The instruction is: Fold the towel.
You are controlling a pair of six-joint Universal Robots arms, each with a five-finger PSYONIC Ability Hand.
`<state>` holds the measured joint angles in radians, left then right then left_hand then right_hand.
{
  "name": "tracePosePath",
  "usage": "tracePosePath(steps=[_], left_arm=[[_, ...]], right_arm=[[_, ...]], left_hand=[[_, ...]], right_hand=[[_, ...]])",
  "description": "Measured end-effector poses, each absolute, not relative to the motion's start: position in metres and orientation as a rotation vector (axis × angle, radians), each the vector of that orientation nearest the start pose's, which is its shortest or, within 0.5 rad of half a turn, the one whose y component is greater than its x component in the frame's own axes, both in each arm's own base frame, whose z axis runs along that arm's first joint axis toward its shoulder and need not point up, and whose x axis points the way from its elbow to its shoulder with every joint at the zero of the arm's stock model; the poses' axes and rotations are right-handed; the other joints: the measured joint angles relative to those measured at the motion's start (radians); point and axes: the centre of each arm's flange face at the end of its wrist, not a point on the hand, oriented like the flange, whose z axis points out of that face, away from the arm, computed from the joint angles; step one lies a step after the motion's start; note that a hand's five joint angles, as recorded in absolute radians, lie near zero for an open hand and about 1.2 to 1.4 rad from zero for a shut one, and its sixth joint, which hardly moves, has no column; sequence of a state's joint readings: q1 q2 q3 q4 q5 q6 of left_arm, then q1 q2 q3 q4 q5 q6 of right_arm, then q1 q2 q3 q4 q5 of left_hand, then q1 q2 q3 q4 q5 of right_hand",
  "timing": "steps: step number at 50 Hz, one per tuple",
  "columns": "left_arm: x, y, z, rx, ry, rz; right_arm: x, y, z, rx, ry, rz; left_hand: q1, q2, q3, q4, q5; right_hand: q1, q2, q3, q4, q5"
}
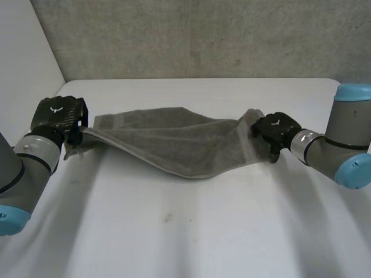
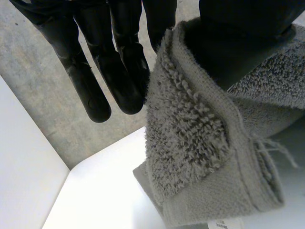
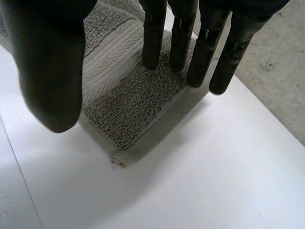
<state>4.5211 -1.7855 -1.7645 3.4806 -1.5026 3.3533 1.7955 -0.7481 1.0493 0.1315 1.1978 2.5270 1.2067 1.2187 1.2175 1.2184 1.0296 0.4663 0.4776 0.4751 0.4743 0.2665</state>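
A grey towel [image 1: 174, 142] is stretched across the white table [image 1: 203, 231] between my two hands, sagging in the middle. My left hand [image 1: 58, 113] holds its left end well above the table. At that hand, the thumb [image 2: 238, 38] pinches a bunched corner of the towel [image 2: 200, 143] while the other fingers [image 2: 119, 71] stick out straight beside it. My right hand [image 1: 277, 130] is at the towel's right end. Its fingers [image 3: 190, 47] are straight and its thumb [image 3: 47, 71] stands apart, above a towel corner [image 3: 128, 105] lying flat on the table.
The table's far edge [image 1: 197, 79] meets a grey concrete surface [image 1: 203, 35]. A white panel [image 1: 23, 46] stands at the far left. Bare tabletop lies in front of the towel and to the right of my right hand's fingertips [image 3: 228, 167].
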Motion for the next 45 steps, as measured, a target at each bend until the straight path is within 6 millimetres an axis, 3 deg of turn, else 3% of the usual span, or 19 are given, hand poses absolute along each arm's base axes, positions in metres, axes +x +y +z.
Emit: tracePosePath(steps=[14,26,45], left_arm=[[-0.198,-0.301,0.212,0.540,2.267,-2.161],[-0.199,-0.302,0.211,0.540,2.268,-2.161],[-0.199,-0.302,0.210,0.540,2.269,-2.160]], right_arm=[[0.259,-0.390,0.119,-1.322,2.176,-1.665],[0.261,-0.396,0.119,-1.320,2.155,-1.691],[0.263,-0.398,0.112,-1.331,2.138,-1.672]], left_hand=[[0.000,0.000,0.000,0.000,0.000],[0.000,0.000,0.000,0.000,0.000],[0.000,0.000,0.000,0.000,0.000]], right_hand=[[-0.002,-0.005,-0.004,-0.009,0.011],[0.228,0.204,0.217,0.221,0.261],[0.123,0.125,0.111,0.114,0.117]])
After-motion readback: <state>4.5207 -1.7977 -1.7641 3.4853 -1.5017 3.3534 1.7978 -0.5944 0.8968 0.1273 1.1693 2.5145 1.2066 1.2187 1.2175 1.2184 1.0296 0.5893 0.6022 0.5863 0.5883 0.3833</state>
